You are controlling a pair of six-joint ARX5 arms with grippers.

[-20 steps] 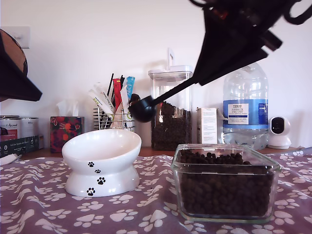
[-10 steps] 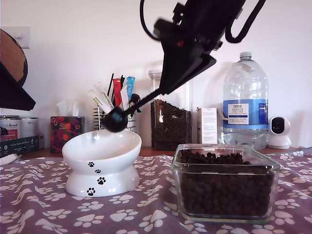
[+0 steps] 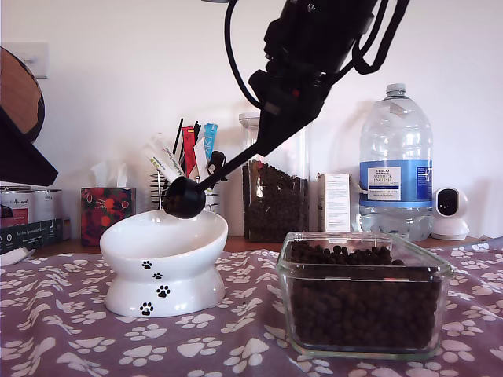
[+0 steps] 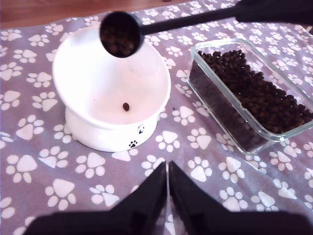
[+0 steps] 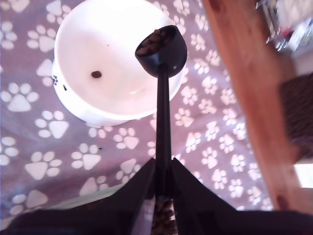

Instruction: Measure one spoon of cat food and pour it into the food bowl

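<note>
Now one spoon (image 5: 162, 54) of cat food (image 4: 119, 39) is held over one food bowl (image 3: 134, 243).
Spoon handle is clamped in my second gripper (image 5: 163, 183); my first gripper (image 4: 167, 183) is closed, empty. One pellet (image 4: 125, 106) lies inside; cup barely shifted since half a second ago.

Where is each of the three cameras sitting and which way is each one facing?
Exterior view: low at table height, facing the wall; white paw-print ceramic bowl, clear square glass container, an arm holding the slim black plastic spoon.
First wrist view: high, looking down past my first gripper, shut and empty, at bowl and container.
Second wrist view: looking down along the spoon clamped in my second gripper.
Shared: both wrist views show one brown kibble pellet in the bowl.
</note>
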